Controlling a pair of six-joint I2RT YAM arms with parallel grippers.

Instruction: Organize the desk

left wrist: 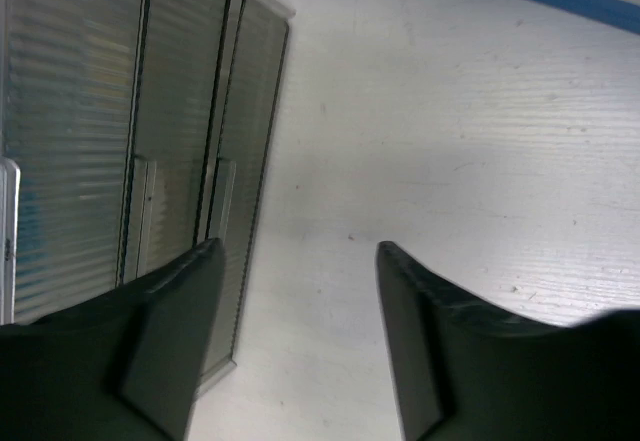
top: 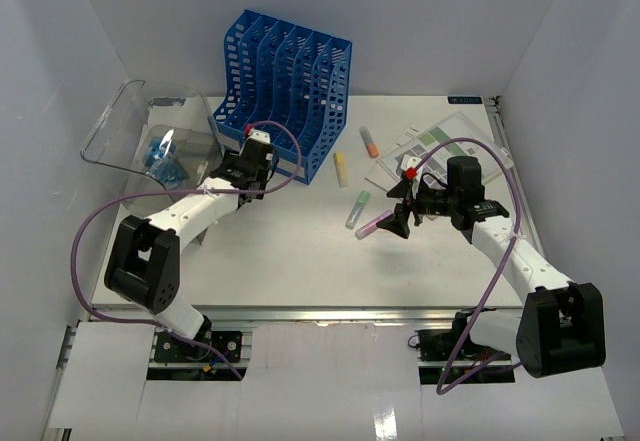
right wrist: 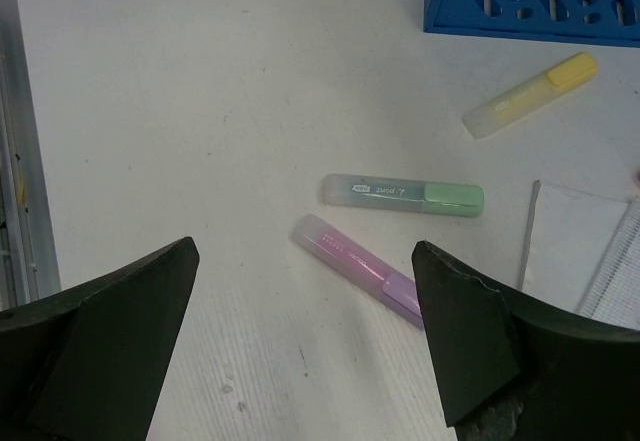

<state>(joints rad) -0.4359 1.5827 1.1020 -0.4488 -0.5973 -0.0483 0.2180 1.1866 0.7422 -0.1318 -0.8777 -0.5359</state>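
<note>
The desk (top: 290, 261) spans the workspace beneath both arms, with loose items at its far right. The right gripper (right wrist: 305, 249) hangs wide open and empty above the pink highlighter (right wrist: 360, 271), beside the green highlighter (right wrist: 403, 194). The left gripper (left wrist: 300, 247), open and empty, hovers over bare desk near the clear bin (top: 140, 136). The step in hand is judged to be pickup of the pink highlighter. Next: descend, straddle the barrel, close.
</note>
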